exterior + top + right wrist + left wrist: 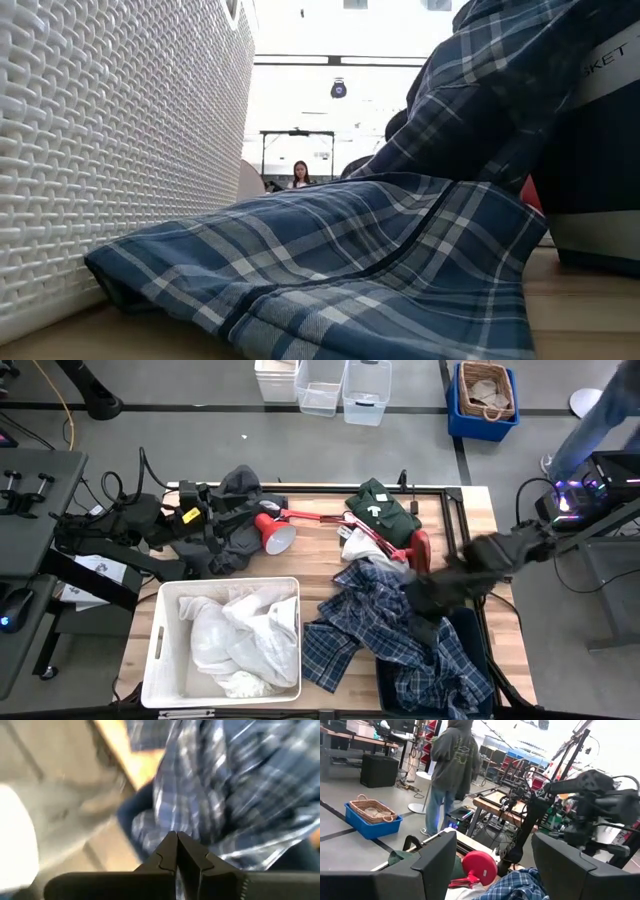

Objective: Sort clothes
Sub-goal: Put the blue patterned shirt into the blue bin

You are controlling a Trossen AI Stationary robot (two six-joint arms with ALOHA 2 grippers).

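The letters "KET" stand in dark print on a pale band of the navy bin (600, 150), just beside the draped plaid shirt (380, 260).

Blue-and-white plaid shirt (385, 622), white clothes (240, 640) (in a white bin (153, 660)), red lamp (285, 530).

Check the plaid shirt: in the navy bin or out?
Half in. The plaid shirt drapes over the navy bin rim, one end inside, the other spread on the table.

Plaid shirt (385, 625) across gap between bins (165, 650).
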